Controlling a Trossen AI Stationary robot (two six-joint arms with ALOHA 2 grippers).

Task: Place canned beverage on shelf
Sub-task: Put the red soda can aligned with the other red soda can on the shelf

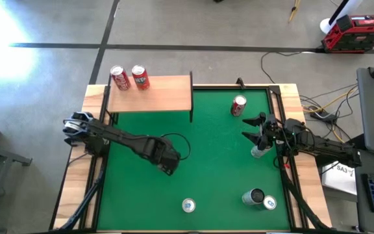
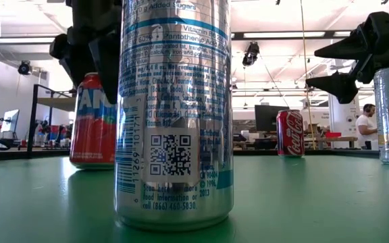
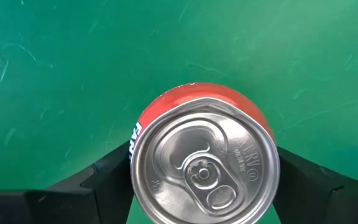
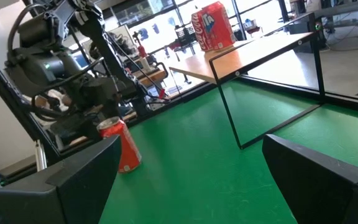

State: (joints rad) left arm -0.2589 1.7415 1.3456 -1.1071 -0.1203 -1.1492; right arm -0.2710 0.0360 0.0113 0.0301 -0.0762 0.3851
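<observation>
A green mat (image 1: 206,162) covers the table, with the wooden shelf (image 1: 164,94) at its far left corner already bearing two red cans (image 1: 130,77). The left gripper (image 3: 204,186) is mid-mat, its fingers either side of a red can (image 3: 204,155), apparently clamped on it; letting go of it seems next. The right gripper (image 1: 255,130) hangs wide open beside a silver can (image 1: 259,151). Other cans (image 1: 258,198) stand well clear.
</observation>
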